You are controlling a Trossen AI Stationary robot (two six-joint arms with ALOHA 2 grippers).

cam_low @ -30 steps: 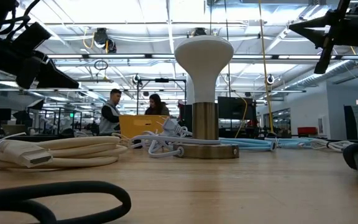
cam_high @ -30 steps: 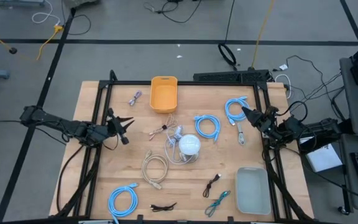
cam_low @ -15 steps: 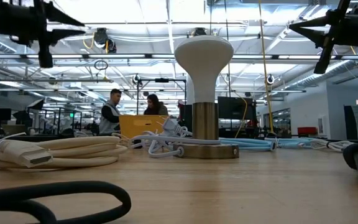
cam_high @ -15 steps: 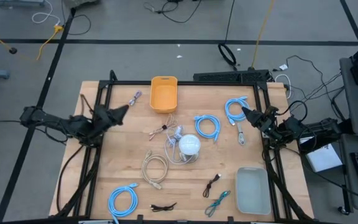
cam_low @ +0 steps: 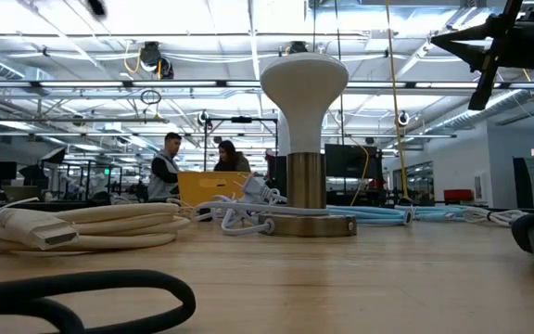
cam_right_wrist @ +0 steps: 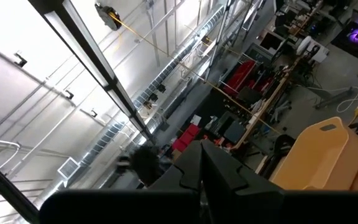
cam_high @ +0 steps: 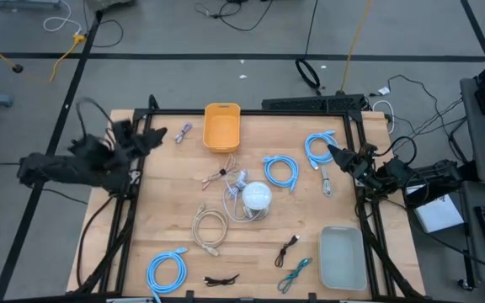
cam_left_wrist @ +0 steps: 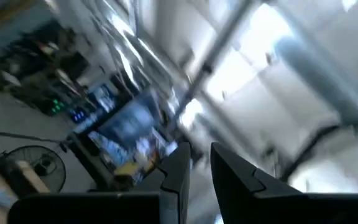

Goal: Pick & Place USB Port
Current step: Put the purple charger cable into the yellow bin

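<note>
A small white USB adaptor (cam_high: 241, 179) with a thin cable lies on the table next to a white dome lamp (cam_high: 257, 196); it also shows in the low view (cam_low: 253, 189). My left gripper (cam_high: 155, 135) is raised over the table's far left corner, tipped upward, empty, with a narrow gap between its fingertips (cam_left_wrist: 199, 163). My right gripper (cam_high: 333, 153) hangs above the table's right side near a blue cable coil (cam_high: 318, 149), shut and empty (cam_right_wrist: 201, 155). Both are well away from the adaptor.
An orange bin (cam_high: 221, 126) stands at the far middle and a grey tray (cam_high: 342, 257) at the near right. Blue coils (cam_high: 280, 171) (cam_high: 167, 271), a beige cable (cam_high: 209, 227) and black cables (cam_high: 289, 247) lie about. People stand in the room behind (cam_low: 167, 160).
My left gripper has risen and swung toward the table's far edge, tipping upward, and has left the low view through its top. My right arm has kept still.
</note>
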